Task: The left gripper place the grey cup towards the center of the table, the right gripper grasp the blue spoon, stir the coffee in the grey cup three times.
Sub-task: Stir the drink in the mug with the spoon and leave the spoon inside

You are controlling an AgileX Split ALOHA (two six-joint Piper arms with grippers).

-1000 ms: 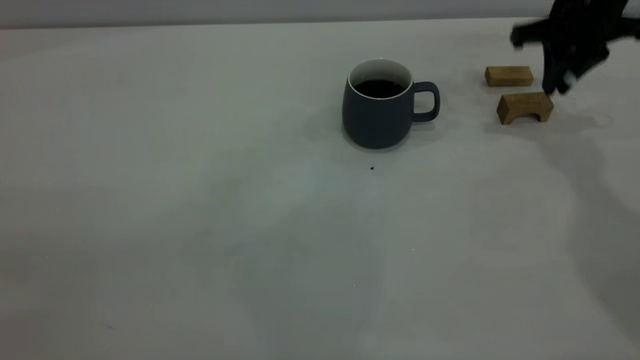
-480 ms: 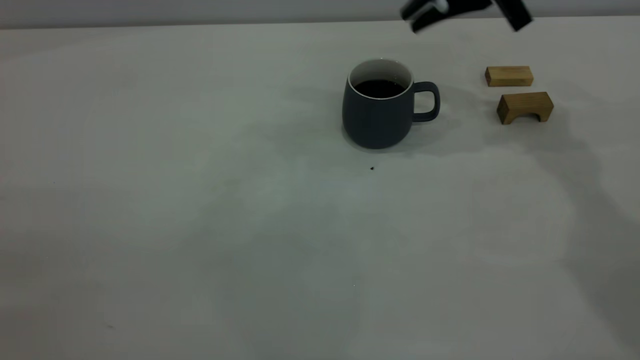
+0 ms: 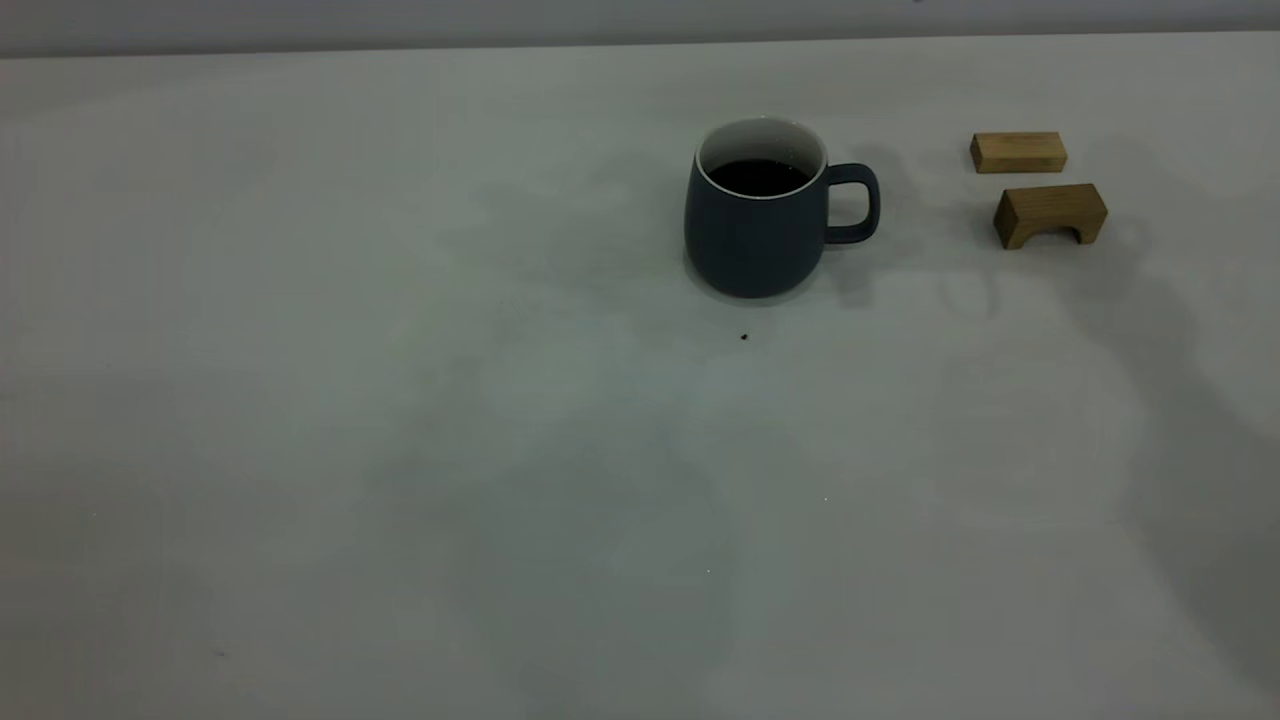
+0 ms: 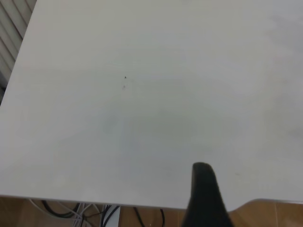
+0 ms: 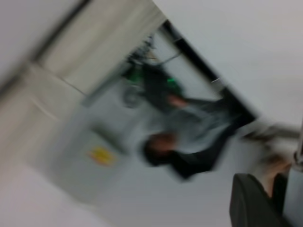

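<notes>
The grey cup (image 3: 757, 235) stands upright right of the table's (image 3: 400, 400) centre, handle (image 3: 853, 203) pointing right, with dark coffee (image 3: 759, 176) inside. Neither gripper shows in the exterior view. My left gripper (image 4: 204, 194) appears only as a black tip over bare table near its edge, with no cup in its view. My right gripper (image 5: 279, 189) is raised and tilted, looking into the room. A pale strip beside it at the picture's edge is the blue spoon (image 5: 299, 189), which it is shut on.
Two tan wooden blocks lie right of the cup: a flat one (image 3: 1018, 152) and an arched one (image 3: 1050, 214). A tiny dark speck (image 3: 744, 337) sits in front of the cup. A blurred person (image 5: 189, 151) and room clutter show past the table.
The right gripper rose from beside the wooden blocks with a pale thing in it, swung left above the cup and left the top of the exterior view. The cup has not moved.
</notes>
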